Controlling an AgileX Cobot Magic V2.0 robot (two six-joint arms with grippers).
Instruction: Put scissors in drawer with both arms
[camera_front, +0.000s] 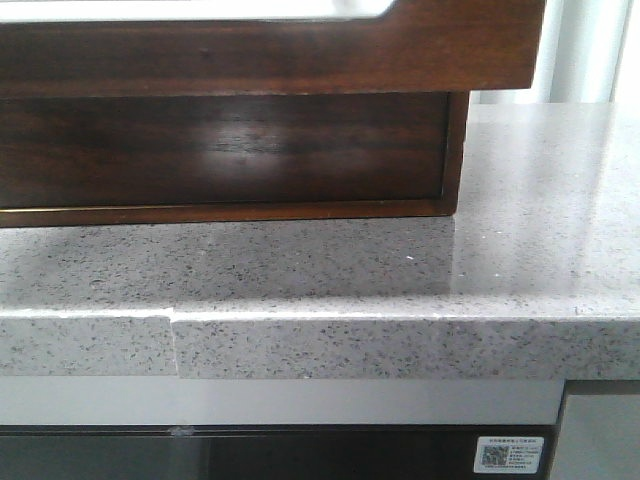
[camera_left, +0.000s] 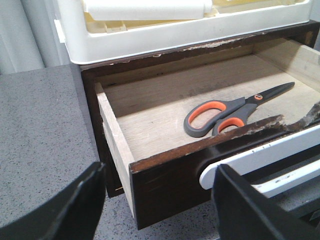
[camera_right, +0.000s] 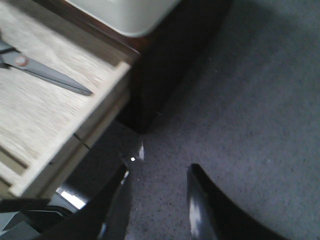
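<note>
The drawer (camera_left: 170, 175) is pulled open. Its dark reddish-brown front carries a white rounded patch (camera_left: 250, 157). Scissors (camera_left: 230, 112) with grey and orange handles lie flat inside on the pale wooden bottom. My left gripper (camera_left: 157, 200) is open and empty, its fingers standing either side of the drawer front's left corner, not touching it. In the right wrist view the scissors' blade (camera_right: 47, 75) shows in the open drawer (camera_right: 75, 135). My right gripper (camera_right: 157, 195) is open and empty above the grey counter, beside the drawer's right side. In the front view the drawer front (camera_front: 300, 50) fills the top.
A cream plastic bin (camera_left: 165, 30) sits on top of the dark wooden cabinet (camera_left: 90, 95). The speckled grey countertop (camera_front: 530, 230) extends to the right of the cabinet and has a front edge (camera_front: 350, 345). Pale curtain hangs behind at left (camera_left: 25, 35).
</note>
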